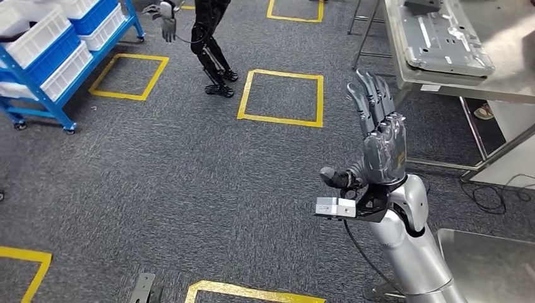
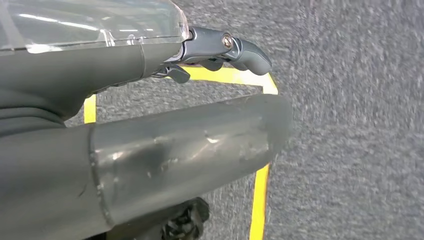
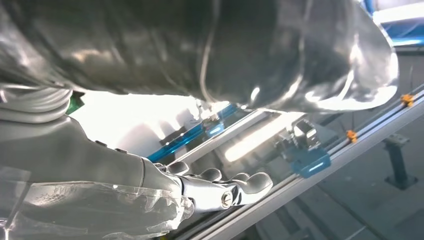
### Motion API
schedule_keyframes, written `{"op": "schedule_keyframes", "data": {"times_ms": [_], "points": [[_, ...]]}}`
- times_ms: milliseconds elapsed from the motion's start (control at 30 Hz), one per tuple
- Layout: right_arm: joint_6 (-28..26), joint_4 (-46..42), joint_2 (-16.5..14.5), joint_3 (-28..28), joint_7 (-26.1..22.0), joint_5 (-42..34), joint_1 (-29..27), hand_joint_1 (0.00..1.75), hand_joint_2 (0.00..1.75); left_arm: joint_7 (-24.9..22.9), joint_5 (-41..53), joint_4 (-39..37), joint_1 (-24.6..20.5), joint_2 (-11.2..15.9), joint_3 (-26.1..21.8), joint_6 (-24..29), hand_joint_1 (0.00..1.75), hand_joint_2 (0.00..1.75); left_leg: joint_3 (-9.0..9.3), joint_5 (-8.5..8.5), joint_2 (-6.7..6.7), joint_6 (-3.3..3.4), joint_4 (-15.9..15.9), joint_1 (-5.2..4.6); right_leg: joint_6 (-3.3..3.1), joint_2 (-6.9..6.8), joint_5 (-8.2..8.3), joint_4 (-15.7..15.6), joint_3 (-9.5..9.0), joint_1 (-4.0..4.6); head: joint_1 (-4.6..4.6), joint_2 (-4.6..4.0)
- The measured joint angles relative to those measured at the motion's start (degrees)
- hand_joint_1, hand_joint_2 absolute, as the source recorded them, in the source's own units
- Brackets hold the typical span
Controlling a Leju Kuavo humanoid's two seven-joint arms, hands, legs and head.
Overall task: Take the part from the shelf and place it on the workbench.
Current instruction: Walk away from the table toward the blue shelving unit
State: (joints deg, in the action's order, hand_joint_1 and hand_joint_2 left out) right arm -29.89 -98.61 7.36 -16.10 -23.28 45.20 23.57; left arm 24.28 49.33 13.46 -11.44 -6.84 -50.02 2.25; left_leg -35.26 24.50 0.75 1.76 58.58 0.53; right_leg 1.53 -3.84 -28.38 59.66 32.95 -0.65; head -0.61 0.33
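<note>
The right hand (image 1: 378, 120) is raised out over the grey carpet (image 1: 189, 189), forearm angled up from the lower edge of the head view. Its fingers are straight, close together and pointing up, thumb sticking out to the side, nothing in it, so it's spread flat and empty. A small grey camera box sits at its wrist.

The part (image 1: 445, 38), a flat grey metal panel with stamped shapes, lies on top of the workbench, beyond the right hand's fingertips and clear of them. The blue shelf (image 1: 57, 69) with white and blue bins is well away from the workbench, across the carpet, with yellow floor squares (image 1: 281, 95) taped down between them. Another robot's dark legs (image 1: 211, 57) stand near the shelf side of those squares.

The left hand (image 2: 215, 47) shows up in its own wrist view over carpet and yellow tape, fingers curled a bit at the tips with nothing visible in them, but honestly I can't tell from that angle whether it's closed or just relaxed.
</note>
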Motion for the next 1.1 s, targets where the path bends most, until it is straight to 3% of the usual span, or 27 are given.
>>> {"op": "schedule_keyframes", "data": {"times_ms": [100, 133, 167, 200, 233, 300, 367, 433, 467, 533, 567, 633, 667, 700, 767, 833, 900, 933, 967, 1033, 1100], "points": [[-0.05, -0.05, 0.08, 0.01, 0.01, 0.00, -0.41, 0.00, 0.00, 0.02, 0.03, 0.00, -0.19, 0.05, -0.01, 0.01, 0.00, 0.00, 0.11, -0.22, -1.18, 0.73, -0.29, -0.01, 0.26, 3.02, -5.06, 9.28, 4.37, -0.19, 0.03, 0.00], [-0.05, -0.04, 0.10, 0.01, 0.02, 0.00, -0.67, 0.00, 0.00, 0.02, 0.03, 0.00, -0.20, 0.07, -0.01, 0.01, 0.00, 0.00, 0.10, -0.20, -1.67, 0.82, -0.27, -0.11, 0.25, 3.42, -6.24, 12.70, 6.15, -0.18, 0.02, 0.00], [-0.05, -0.04, 0.11, 0.01, 0.02, 0.00, -0.90, 0.00, 0.00, 0.01, 0.04, 0.00, -0.17, 0.08, -0.01, 0.01, 0.00, 0.00, 0.12, -0.18, -2.19, 0.86, -0.24, -0.21, 0.20, 3.57, -6.34, 14.50, 7.22, -0.17, 0.01, 0.00], [-0.05, -0.04, 0.11, 0.01, 0.02, 0.00, -1.05, 0.00, 0.00, 0.01, 0.04, 0.00, -0.13, 0.08, -0.01, 0.01, 0.00, 0.00, 0.15, -0.17, -2.75, 0.87, -0.20, -0.28, 0.09, 3.68, -5.29, 14.18, 7.31, -0.16, 0.01, 0.00], [-0.07, -0.05, 0.11, 0.00, 0.02, 0.00, -1.12, 0.00, 0.00, 0.00, 0.06, 0.00, -0.11, 0.08, -0.01, -0.01, 0.00, 0.00, 0.20, -0.16, -3.34, 0.85, -0.15, -0.32, -0.09, 3.91, -3.32, 11.73, 6.36, -0.16, 0.01, 0.00], [-0.11, -0.09, 0.11, 0.01, 0.01, 0.00, -1.11, 0.00, 0.00, 0.00, 0.09, 0.00, -0.18, 0.04, 0.01, -0.03, 0.00, 0.00, 0.21, -0.08, -4.41, 0.68, 0.02, -0.39, -0.60, 5.61, 0.57, 4.17, 3.05, -0.16, 0.02, 0.00], [-0.16, -0.13, 0.11, 0.02, 0.00, 0.01, -1.08, 0.00, 0.00, -0.05, 0.11, 0.00, -0.30, -0.01, 0.03, -0.03, 0.00, 0.00, -0.10, -0.12, -5.30, 0.23, 0.19, -0.31, -0.94, 7.17, 1.79, -0.09, 1.22, -0.07, 0.02, 0.00], [-0.18, -0.14, 0.11, 0.01, 0.00, 0.05, -1.03, 0.00, 0.00, -0.10, 0.11, 0.00, -0.28, -0.01, 0.03, -0.01, 0.00, 0.00, -0.37, -0.31, -6.19, -0.49, 0.12, -0.11, -1.21, 6.84, 1.73, -0.71, 0.97, 0.03, 0.01, 0.00], [-0.18, -0.14, 0.11, 0.01, 0.00, 0.08, -0.99, 0.00, 0.00, -0.11, 0.11, 0.00, -0.23, 0.01, 0.03, 0.02, 0.00, 0.00, -0.47, -0.19, -5.94, -0.79, 0.29, -0.07, -1.47, 6.31, 1.85, -1.01, 0.74, -0.01, 0.00, 0.00], [-0.16, -0.14, 0.11, -0.01, 0.00, 0.12, -0.86, 0.00, 0.00, -0.11, 0.12, 0.00, -0.26, 0.05, 0.04, 0.07, 0.00, 0.00, -1.56, 1.46, -3.94, -1.27, 2.77, -0.14, -2.19, 5.13, 2.06, -1.65, 0.18, -0.18, -0.04, 0.00], [-0.15, -0.14, 0.11, -0.01, 0.01, 0.14, -0.82, 0.00, 0.00, -0.12, 0.14, 0.00, -0.32, 0.04, 0.04, 0.09, 0.00, 0.00, -2.85, 3.05, -2.65, -1.41, 5.62, -0.07, -2.45, 4.50, 2.08, -1.79, 0.00, -0.11, -0.05, 0.00], [-0.13, -0.14, 0.11, -0.01, 0.01, 0.16, -0.82, 0.00, 0.00, -0.15, 0.17, 0.00, -0.42, 0.00, 0.05, 0.09, 0.00, 0.00, -6.36, 6.26, -1.56, -1.75, 12.93, 0.14, -2.75, 3.29, 1.97, -1.75, -0.03, 0.05, -0.06, 0.00], [-0.12, -0.14, 0.11, -0.01, 0.00, 0.17, -0.84, 0.00, 0.00, -0.16, 0.19, 0.00, -0.40, -0.01, 0.05, 0.10, 0.00, 0.00, -7.52, 6.84, -1.41, -1.87, 15.27, 0.21, -2.75, 2.73, 1.91, -1.69, -0.01, 0.09, -0.07, 0.00], [-0.12, -0.14, 0.11, -0.01, -0.01, 0.17, -0.85, 0.00, 0.00, -0.18, 0.18, 0.00, -0.35, -0.01, 0.05, 0.10, 0.00, 0.00, -7.69, 6.39, -1.26, -1.94, 15.65, 0.24, -2.70, 2.18, 1.83, -1.63, -0.01, 0.10, -0.07, 0.00], [-0.12, -0.14, 0.11, -0.01, -0.01, 0.17, -0.83, 0.00, 0.00, -0.20, 0.17, 0.00, -0.32, 0.03, 0.05, 0.16, 0.00, 0.00, -4.56, 2.95, -0.51, -1.83, 9.75, 0.23, -2.45, 1.20, 1.55, -1.39, -0.13, 0.10, -0.07, 0.00], [-0.12, -0.15, 0.12, -0.01, 0.00, 0.18, -0.79, 0.00, 0.00, -0.20, 0.17, 0.00, -0.47, 0.08, 0.05, 0.23, 0.00, 0.00, -0.88, 0.73, 0.95, -1.37, 2.76, -0.16, -1.98, 0.34, 1.16, -1.06, -0.16, 0.34, -0.04, 0.00], [-0.12, -0.15, 0.13, -0.01, -0.01, 0.19, -0.77, 0.00, 0.00, -0.20, 0.18, 0.00, -0.54, 0.09, 0.07, 0.24, 0.00, 0.00, 0.04, 0.68, 1.34, -0.78, 0.59, -0.53, -1.45, -0.36, 0.94, -0.91, -0.13, 0.59, -0.02, 0.00], [-0.12, -0.15, 0.11, -0.01, -0.02, 0.19, -0.76, 0.00, 0.00, -0.20, 0.18, 0.00, -0.49, 0.10, 0.07, 0.24, 0.00, 0.00, -0.05, 0.53, 0.83, -0.43, 0.47, -0.55, -1.17, -0.73, 0.90, -0.95, -0.21, 0.59, -0.01, 0.00], [-0.12, -0.16, 0.10, -0.01, -0.02, 0.19, -0.76, 0.00, 0.00, -0.20, 0.18, 0.00, -0.41, 0.11, 0.08, 0.23, 0.00, 0.00, 0.02, 0.40, 0.40, -0.11, 0.26, -0.51, -0.84, -0.64, 0.70, -0.85, -0.29, 0.49, -0.03, 0.00], [-0.15, -0.22, 0.10, -0.01, -0.02, 0.21, -0.77, 0.00, 0.00, -0.19, 0.17, 0.00, -0.39, 0.14, 0.08, 0.23, 0.00, 0.00, 0.26, 0.07, -0.38, 0.59, -0.22, -0.36, -0.30, 1.02, -0.96, 1.27, 0.49, 0.21, -0.02, 0.00], [-0.20, -0.27, 0.13, -0.01, -0.02, 0.22, -0.91, 0.00, 0.00, -0.18, 0.15, 0.00, -0.49, 0.16, 0.09, 0.22, 0.00, 0.00, 0.33, -0.08, -1.09, 0.97, -0.38, -0.32, -0.09, 3.06, -4.40, 7.54, 3.50, 0.04, -0.01, 0.00]]}}
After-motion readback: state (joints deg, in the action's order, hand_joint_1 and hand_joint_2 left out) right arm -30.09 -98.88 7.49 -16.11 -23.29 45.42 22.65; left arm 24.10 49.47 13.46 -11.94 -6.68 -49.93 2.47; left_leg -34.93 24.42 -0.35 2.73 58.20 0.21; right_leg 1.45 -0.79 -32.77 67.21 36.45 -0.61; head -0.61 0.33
